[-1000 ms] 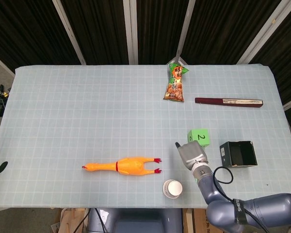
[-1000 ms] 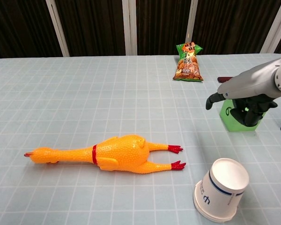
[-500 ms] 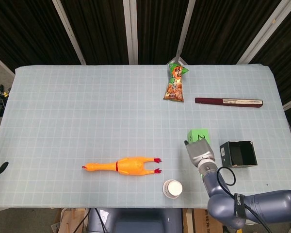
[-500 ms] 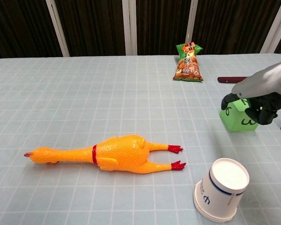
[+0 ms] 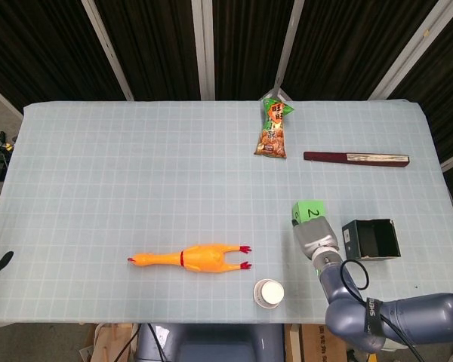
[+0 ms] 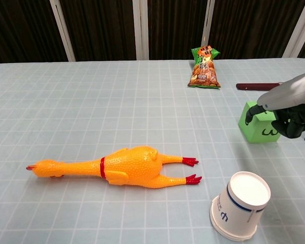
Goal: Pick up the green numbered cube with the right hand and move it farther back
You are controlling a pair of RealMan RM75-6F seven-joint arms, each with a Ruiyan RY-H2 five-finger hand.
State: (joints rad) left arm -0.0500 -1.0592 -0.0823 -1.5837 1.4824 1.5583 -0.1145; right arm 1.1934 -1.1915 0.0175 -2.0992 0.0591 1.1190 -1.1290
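Just ahead of your right hand (image 6: pixel 287 109) sits the green numbered cube (image 6: pixel 257 126), thumb touching its left top edge. The fingers curl at its right side, not yet clamped on it.

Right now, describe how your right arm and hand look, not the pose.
The right arm is rounded, blue-grey, with small white lettering and a black cable looping near the wrist. The right hand has a light grey, boxy back and black fingers.

- We see a table (image 5: pixel 136 151) under a pale gridded cloth.
- On it we find a rubber chicken (image 5: pixel 190 258), paper cup (image 5: pixel 269 293), snack bag (image 5: pixel 273 129), green cube (image 5: pixel 309 212), black box (image 5: pixel 371 240) and dark stick (image 5: pixel 355 158).
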